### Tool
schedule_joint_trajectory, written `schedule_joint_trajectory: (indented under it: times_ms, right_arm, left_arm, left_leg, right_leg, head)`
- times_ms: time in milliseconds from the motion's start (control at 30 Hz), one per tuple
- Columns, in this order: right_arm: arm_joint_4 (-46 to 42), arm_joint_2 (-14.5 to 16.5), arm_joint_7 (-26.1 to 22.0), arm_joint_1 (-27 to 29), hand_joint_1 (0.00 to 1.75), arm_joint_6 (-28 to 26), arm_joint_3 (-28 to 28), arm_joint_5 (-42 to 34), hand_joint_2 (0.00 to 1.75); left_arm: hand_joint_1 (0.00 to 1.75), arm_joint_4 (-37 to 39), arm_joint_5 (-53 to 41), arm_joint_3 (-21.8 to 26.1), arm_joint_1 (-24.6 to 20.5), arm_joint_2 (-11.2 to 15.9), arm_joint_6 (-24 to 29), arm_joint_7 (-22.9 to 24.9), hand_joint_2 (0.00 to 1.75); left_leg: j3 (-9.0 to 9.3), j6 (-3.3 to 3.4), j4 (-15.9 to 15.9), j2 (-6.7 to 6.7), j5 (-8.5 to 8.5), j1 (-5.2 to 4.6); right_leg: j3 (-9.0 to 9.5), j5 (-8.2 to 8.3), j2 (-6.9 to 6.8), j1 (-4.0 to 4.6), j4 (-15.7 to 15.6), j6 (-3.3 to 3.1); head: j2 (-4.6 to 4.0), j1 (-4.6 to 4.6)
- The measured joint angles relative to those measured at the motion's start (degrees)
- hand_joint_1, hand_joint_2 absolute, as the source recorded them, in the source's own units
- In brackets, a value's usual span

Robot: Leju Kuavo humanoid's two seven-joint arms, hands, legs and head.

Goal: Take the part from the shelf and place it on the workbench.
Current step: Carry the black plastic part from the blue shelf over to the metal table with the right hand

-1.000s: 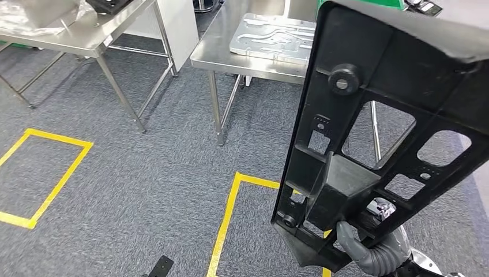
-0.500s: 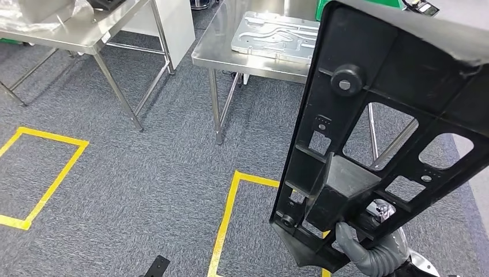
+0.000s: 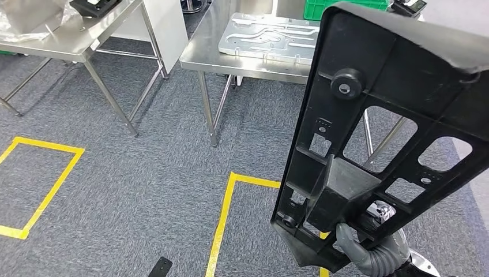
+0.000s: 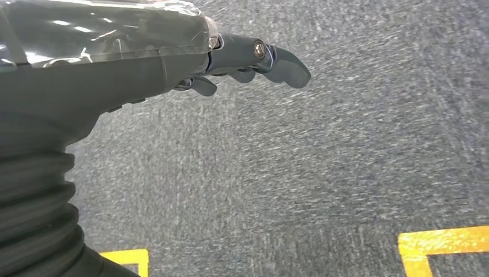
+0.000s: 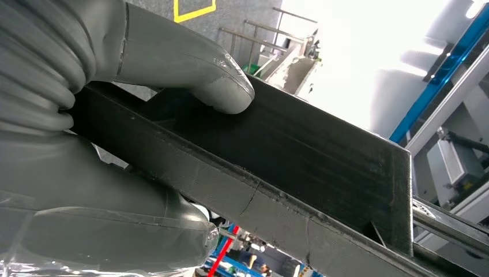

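Hanging idle over grey carpet (image 4: 323, 173), left hand (image 4: 173, 63) empty, fingers loosely apart. Farther off, steel workbench (image 3: 207, 55) bearing a machined aluminium plate (image 3: 271, 36), green crate (image 3: 320, 7) behind, contents unseen. On the right, black plastic frame part (image 3: 392, 133) carried upright, right hand (image 3: 360, 245) clamped around its lower edge, probably for transport.
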Motion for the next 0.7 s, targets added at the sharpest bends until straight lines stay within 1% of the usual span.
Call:
schedule_joint_trajectory:
  times_ms: [33, 67, 133, 167, 200, 233, 267, 300, 333, 367, 400, 433, 467, 500, 533, 567, 600, 667, 700]
  right_arm:
    - [0.00, 0.00, -0.02, 0.00, 1.75, -0.05, 0.01, 0.04, 1.75]
    - [0.00, 0.00, -0.03, 0.02, 1.75, -0.10, 0.01, 0.09, 1.75]
    - [-0.03, 0.00, -0.04, 0.07, 1.75, -0.30, 0.01, 0.21, 1.75]
    - [-0.08, 0.00, -0.03, 0.10, 1.75, -0.40, 0.00, 0.27, 1.75]
    - [-0.13, 0.00, -0.02, 0.11, 1.75, -0.51, 0.00, 0.29, 1.75]
    - [-0.19, 0.00, 0.00, 0.14, 1.75, -0.59, 0.00, 0.32, 1.75]
    - [-0.21, 0.01, 0.02, 0.20, 1.75, -0.66, 0.01, 0.34, 1.75]
    - [-0.22, 0.01, 0.04, 0.29, 1.75, -0.71, 0.01, 0.36, 1.75]
    - [-0.21, 0.02, 0.08, 0.40, 1.75, -0.75, 0.01, 0.38, 1.75]
    - [-0.21, 0.02, 0.11, 0.48, 1.75, -0.79, 0.01, 0.39, 1.75]
    - [-0.21, 0.02, 0.14, 0.53, 1.75, -0.81, 0.01, 0.40, 1.75]
    - [-0.21, 0.02, 0.16, 0.54, 1.75, -0.84, 0.00, 0.41, 1.75]
    - [-0.23, 0.02, 0.18, 0.53, 1.75, -0.85, 0.00, 0.41, 1.75]
    - [-0.26, 0.02, 0.19, 0.52, 1.75, -0.86, 0.00, 0.42, 1.75]
    - [-0.30, 0.02, 0.19, 0.50, 1.75, -0.86, 0.00, 0.42, 1.75]
    - [-0.33, 0.02, 0.20, 0.50, 1.75, -0.88, 0.00, 0.43, 1.75]
    - [-0.36, 0.01, 0.21, 0.51, 1.75, -0.88, 0.00, 0.44, 1.75]
    - [-0.41, 0.02, 0.22, 0.54, 1.75, -0.89, 0.01, 0.45, 1.75]
    - [-0.44, 0.03, 0.22, 0.52, 1.75, -0.87, 0.01, 0.46, 1.75]
  left_arm:
    - [0.00, 0.00, -0.08, 0.00, -0.02, 0.01, -0.04, 0.01, 1.75]
    - [0.00, 0.00, -0.15, 0.00, -0.01, 0.02, -0.10, 0.02, 1.75]
    - [0.00, 0.00, -0.22, 0.01, 0.01, 0.04, -0.20, 0.06, 1.75]
    - [0.00, 0.00, -0.27, 0.04, -0.01, 0.07, -0.22, 0.09, 1.75]
    - [0.00, 0.00, -0.31, 0.08, -0.07, 0.10, -0.23, 0.10, 1.75]
    - [0.00, 0.00, -0.35, 0.11, -0.12, 0.13, -0.24, 0.10, 1.75]
    - [0.00, 0.00, -0.40, 0.14, -0.15, 0.14, -0.26, 0.10, 1.75]
    - [0.00, 0.00, -0.45, 0.16, -0.14, 0.15, -0.29, 0.10, 1.75]
    - [0.00, 0.00, -0.49, 0.17, -0.09, 0.15, -0.33, 0.11, 1.75]
    - [0.00, 0.00, -0.54, 0.19, -0.05, 0.15, -0.35, 0.13, 1.75]
    - [0.00, 0.00, -0.56, 0.21, -0.03, 0.15, -0.37, 0.14, 1.75]
    - [0.00, 0.00, -0.59, 0.23, -0.03, 0.15, -0.38, 0.15, 1.75]
    - [0.00, 0.00, -0.61, 0.25, -0.04, 0.15, -0.38, 0.15, 1.75]
    - [0.00, 0.00, -0.63, 0.26, -0.06, 0.15, -0.38, 0.15, 1.75]
    - [0.00, 0.00, -0.64, 0.27, -0.08, 0.15, -0.39, 0.15, 1.75]
    - [0.00, 0.00, -0.64, 0.27, -0.08, 0.15, -0.40, 0.15, 1.75]
    - [0.00, 0.00, -0.63, 0.28, -0.10, 0.14, -0.41, 0.15, 1.75]
    - [0.00, 0.00, -0.60, 0.28, -0.14, 0.13, -0.42, 0.15, 1.75]
    - [0.00, 0.00, -0.60, 0.28, -0.17, 0.12, -0.41, 0.15, 1.75]
  left_leg:
    - [1.02, 0.25, -2.25, -0.09, 0.57, -0.05]
    - [1.33, 0.54, -3.08, -0.16, 0.50, -0.15]
    - [1.39, 1.22, -3.39, -0.12, 0.62, -0.24]
    - [1.53, 1.60, -3.61, -0.09, 0.75, -0.20]
    - [1.69, 1.94, -3.85, -0.05, 0.87, -0.12]
    - [1.85, 2.23, -4.04, 0.00, 0.94, -0.02]
    - [1.90, 2.40, -4.09, 0.04, 0.90, -0.01]
    - [1.91, 2.52, -4.08, 0.08, 0.83, -0.04]
    - [1.95, 2.57, -4.07, 0.11, 0.74, -0.07]
    - [2.04, 2.57, -4.06, 0.13, 0.63, -0.10]
    - [2.22, 2.54, -4.05, 0.13, 0.49, -0.10]
    - [2.50, 2.45, -4.05, 0.12, 0.30, -0.10]
    - [2.79, 2.30, -4.04, 0.10, 0.07, -0.10]
    - [3.02, 2.09, -4.02, 0.08, -0.16, -0.20]
    - [3.13, 1.81, -4.00, 0.07, -0.36, -0.28]
    - [3.17, 1.51, -3.99, 0.08, -0.52, -0.34]
    - [3.21, 1.22, -4.05, 0.11, -0.63, -0.38]
    - [3.41, 0.56, -4.00, 0.20, -1.00, -0.32]
    - [3.19, 0.25, -3.21, 0.20, -1.55, -0.30]
  right_leg:
    - [-0.08, -0.10, 0.09, 0.08, 0.16, 0.26]
    - [-0.19, -0.13, 0.15, 0.14, 0.24, 0.54]
    - [-0.23, -0.14, 0.18, 0.10, 0.18, 1.19]
    - [-0.25, -0.43, 0.10, 0.02, 0.45, 1.52]
    - [-0.68, -1.21, -0.02, -0.07, 1.57, 1.82]
    - [-1.76, -2.58, -0.14, -0.16, 3.95, 2.08]
    - [-3.56, -4.35, -0.26, -0.27, 7.55, 2.28]
    - [-5.78, -6.05, -0.32, -0.34, 11.69, 2.45]
    - [-7.75, -7.07, -0.33, -0.39, 15.12, 2.58]
    - [-8.86, -6.90, -0.35, -0.43, 16.65, 2.62]
    - [-8.78, -5.58, -0.38, -0.44, 15.84, 2.57]
    - [-7.51, -3.37, -0.43, -0.44, 12.75, 2.43]
    - [-5.61, -1.05, -0.55, -0.42, 8.45, 2.23]
    - [-3.82, 0.45, -0.67, -0.28, 4.72, 2.02]
    - [-2.60, 1.29, -0.73, -0.12, 2.07, 1.78]
    - [-2.08, 1.37, -0.74, 0.06, 0.85, 1.53]
    - [-2.03, 1.11, -0.66, 0.26, 0.75, 1.27]
    - [-1.85, 1.03, -0.47, 0.15, 0.43, 0.63]
    - [-1.59, 0.97, -0.43, 0.02, 0.22, 0.24]
  head:
    - [0.00, 0.01]
    - [0.00, 0.01]
    - [0.00, 0.01]
    - [0.00, 0.01]
    - [0.00, 0.01]
    - [0.00, 0.01]
    - [0.00, 0.01]
    - [0.00, 0.01]
    - [0.00, 0.01]
    - [0.00, 0.01]
    - [0.00, 0.01]
    - [0.00, 0.01]
    - [0.00, 0.01]
    - [0.00, 0.01]
    - [0.00, 0.01]
    - [0.00, 0.01]
    - [0.00, 0.01]
    - [0.00, 0.01]
    - [0.00, 0.01]
